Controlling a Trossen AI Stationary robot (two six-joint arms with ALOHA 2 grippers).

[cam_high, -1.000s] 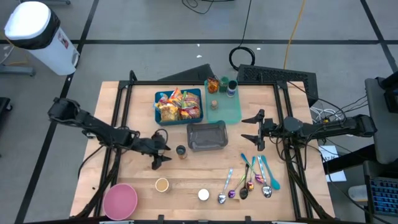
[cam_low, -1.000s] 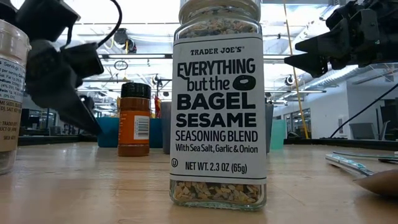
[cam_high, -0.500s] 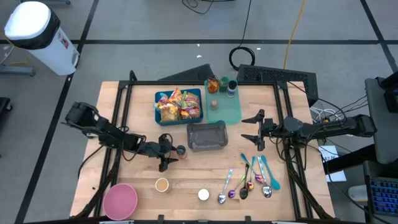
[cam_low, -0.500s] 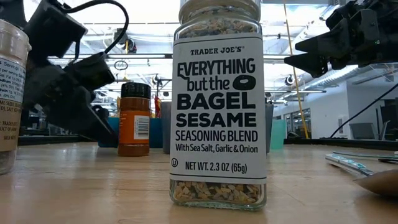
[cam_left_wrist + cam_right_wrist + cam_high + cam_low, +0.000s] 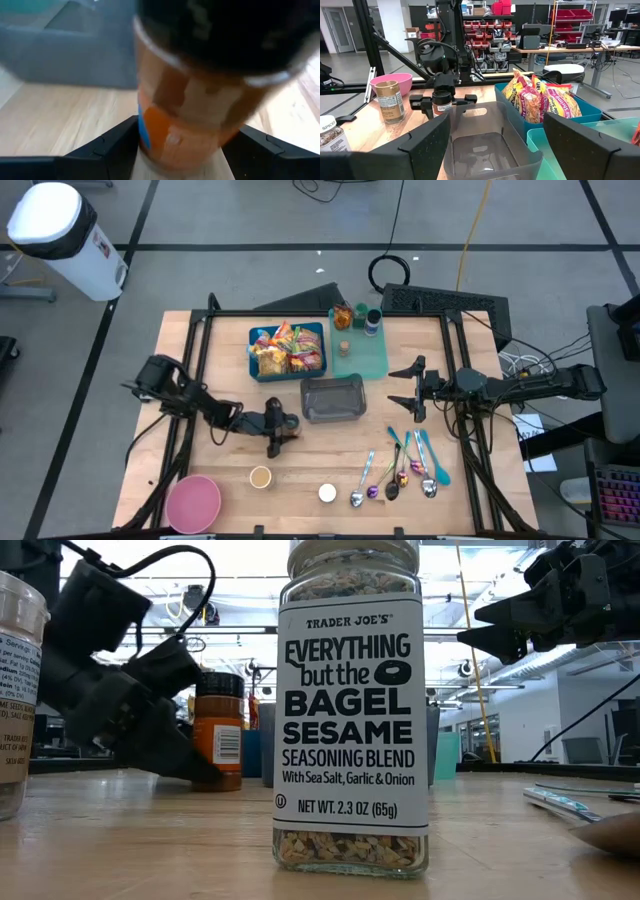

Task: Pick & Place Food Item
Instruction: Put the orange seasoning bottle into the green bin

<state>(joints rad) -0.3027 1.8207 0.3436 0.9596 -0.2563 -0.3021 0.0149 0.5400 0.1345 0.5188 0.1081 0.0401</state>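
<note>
Wooden tabletop is carrying everything here, with a workshop of shelves and benches stretching behind it. Out from the left gripper (image 5: 281,423): its fingers are standing open on either side of the orange jar (image 5: 291,421), one finger on each flank, and whether the pads are touching yet is hard to tell (the wrist view is blurred). The jar is standing upright on the wood, just beside the near-left corner of the grey bin (image 5: 332,398). Beyond that bin the blue bin (image 5: 287,350) is holding snack bags, and the teal tray (image 5: 360,352) is carrying more small jars. Nearer the table's front edge a pink bowl (image 5: 193,501), two more spice jars and a fan of spoons (image 5: 400,473) are lying well apart from the work. The right gripper (image 5: 405,389) is waiting open above the table beside the grey bin's far end.

To do this step well, the fingers should probably be centring on the jar's body below the cap and closing squarely, so the cylinder is not tipping or twisting as it lifts.

The jar is looking short and round, with a black cap, orange contents, and a label with a blue patch.
</note>
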